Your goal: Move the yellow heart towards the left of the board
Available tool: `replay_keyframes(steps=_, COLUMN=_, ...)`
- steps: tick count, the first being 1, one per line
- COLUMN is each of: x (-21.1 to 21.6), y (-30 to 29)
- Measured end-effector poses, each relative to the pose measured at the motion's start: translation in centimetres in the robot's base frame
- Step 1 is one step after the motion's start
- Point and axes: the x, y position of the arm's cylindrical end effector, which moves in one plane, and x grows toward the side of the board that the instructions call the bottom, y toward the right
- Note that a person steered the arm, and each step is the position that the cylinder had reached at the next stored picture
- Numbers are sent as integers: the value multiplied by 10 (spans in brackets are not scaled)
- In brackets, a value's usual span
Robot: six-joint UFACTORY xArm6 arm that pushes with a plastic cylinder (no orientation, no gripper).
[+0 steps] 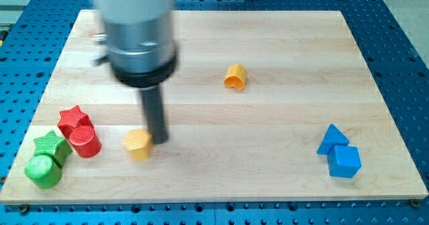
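A yellow block (138, 143), which looks like a hexagon, lies at the lower left of the wooden board (268, 151). My tip (159, 142) stands just to its right, touching or nearly touching it. A second yellow block (235, 76) lies near the board's upper middle; it looks like the heart. The rod hangs from a large grey cylinder (137, 31) at the view's top left.
A red star (72, 119) and a red cylinder (85, 142) sit left of the yellow hexagon. A green star (52, 145) and a green cylinder (44, 171) lie at the bottom left corner. A blue triangle (332, 138) and a blue cube (344, 161) lie at the lower right.
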Motion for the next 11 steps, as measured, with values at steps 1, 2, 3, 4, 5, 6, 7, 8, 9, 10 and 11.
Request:
replay_keyframes(steps=1, x=30, y=11)
replay_keyframes(steps=2, x=58, y=-53)
replay_keyframes(steps=3, x=54, y=-75)
replay_keyframes(steps=4, x=-31, y=-14)
replay_keyframes(steps=5, x=-102, y=81)
replay_keyframes(steps=6, x=-103, y=118)
replay_keyframes(steps=7, x=-59, y=142)
replay_keyframes(steps=8, x=-65, y=211)
replay_keyframes(steps=9, x=-112, y=218)
replay_keyframes(steps=10, x=-117, y=217)
replay_keyframes(steps=11, x=-122, y=194)
